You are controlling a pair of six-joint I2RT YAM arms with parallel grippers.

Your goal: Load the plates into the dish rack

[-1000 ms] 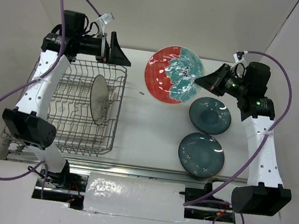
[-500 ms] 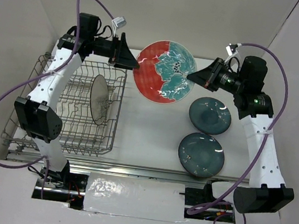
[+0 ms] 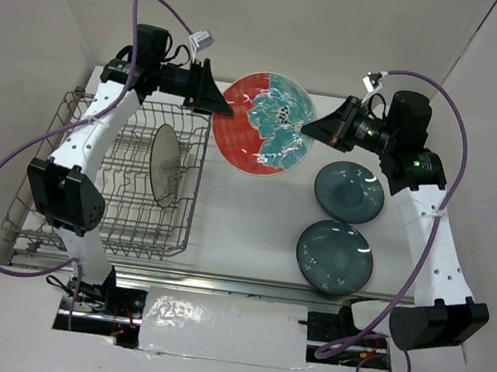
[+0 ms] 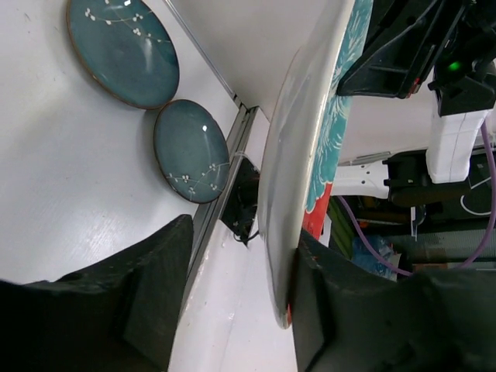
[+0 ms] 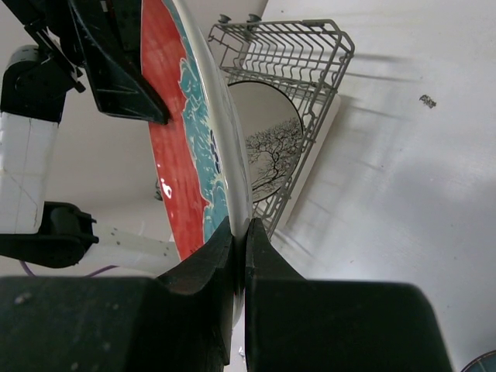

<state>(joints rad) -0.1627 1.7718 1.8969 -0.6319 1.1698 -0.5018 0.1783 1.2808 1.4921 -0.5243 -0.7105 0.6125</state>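
The red plate with teal flowers (image 3: 264,123) hangs in the air, held by my right gripper alone. My right gripper (image 3: 309,128) is shut on its right rim, and the right wrist view shows the rim pinched between the jaws (image 5: 239,232). My left gripper (image 3: 221,107) is open around the plate's left rim. In the left wrist view (image 4: 244,240) the plate (image 4: 298,155) rests against one finger, with a wide gap to the other. The cream plate (image 3: 166,164) stands upright in the dish rack (image 3: 63,177). Two dark teal plates (image 3: 349,192) (image 3: 334,255) lie flat on the table at the right.
The rack's far right corner (image 3: 208,119) lies just below the left gripper. The right wrist view shows the rack (image 5: 310,46) and the cream plate (image 5: 263,151) beyond the held plate. White walls enclose the table at the back and sides.
The right arm carried the red plate leftward. The left gripper swung right from above the rack's far edge until its open jaws stood around the plate's left rim.
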